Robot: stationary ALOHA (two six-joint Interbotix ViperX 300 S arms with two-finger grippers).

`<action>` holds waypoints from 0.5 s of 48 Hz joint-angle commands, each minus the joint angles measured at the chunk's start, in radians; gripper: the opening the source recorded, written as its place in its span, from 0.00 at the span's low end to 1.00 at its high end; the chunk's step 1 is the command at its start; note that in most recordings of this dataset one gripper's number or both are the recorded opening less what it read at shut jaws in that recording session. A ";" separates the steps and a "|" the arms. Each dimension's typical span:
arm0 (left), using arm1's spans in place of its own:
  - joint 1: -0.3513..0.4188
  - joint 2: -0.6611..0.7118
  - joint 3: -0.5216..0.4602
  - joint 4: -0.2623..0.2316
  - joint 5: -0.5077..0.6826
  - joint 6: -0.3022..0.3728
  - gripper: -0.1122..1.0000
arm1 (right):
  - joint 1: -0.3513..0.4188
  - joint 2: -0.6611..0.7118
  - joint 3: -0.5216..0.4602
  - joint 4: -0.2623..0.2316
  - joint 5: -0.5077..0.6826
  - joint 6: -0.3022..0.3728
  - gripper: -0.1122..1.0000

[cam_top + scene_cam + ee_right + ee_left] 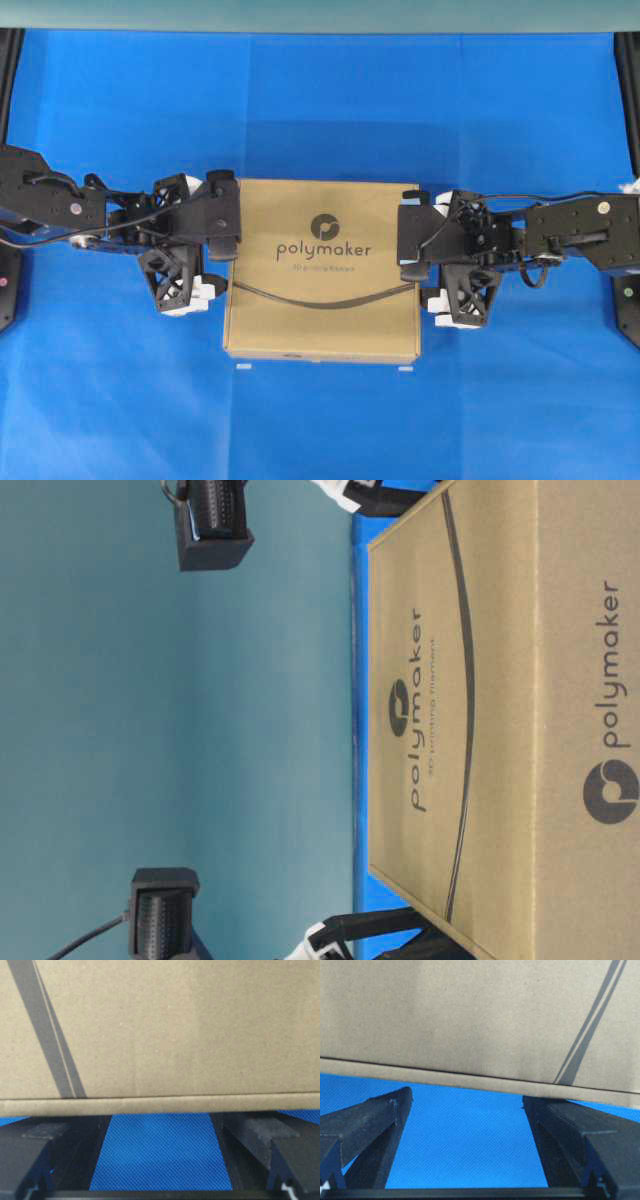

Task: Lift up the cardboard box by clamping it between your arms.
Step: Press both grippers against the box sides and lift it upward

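The brown cardboard box (320, 310) with the "polymaker" logo and a curved dark line lies flat at the middle of the blue mat. My left gripper (232, 242) is against its left side and my right gripper (408, 252) against its right side. Both are open and hold nothing between their fingers. In the left wrist view the box wall (470, 1020) fills the top, with the gripper (467, 1097) at its lower edge. In the right wrist view the fingertips of the gripper (160, 1116) reach the lower edge of the box (175, 1035). The table-level view shows the box (500, 680) close up. Whether it is off the mat I cannot tell.
The blue mat (320, 110) covers the table around the box. Two small white marks (245, 368) lie on it at the box's front edge. Black frame posts (630, 300) stand at the left and right edges. A teal wall (150, 730) is behind.
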 commanded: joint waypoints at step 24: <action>-0.008 -0.130 -0.112 -0.002 0.147 -0.002 0.88 | 0.020 -0.150 -0.149 0.009 0.259 0.011 1.00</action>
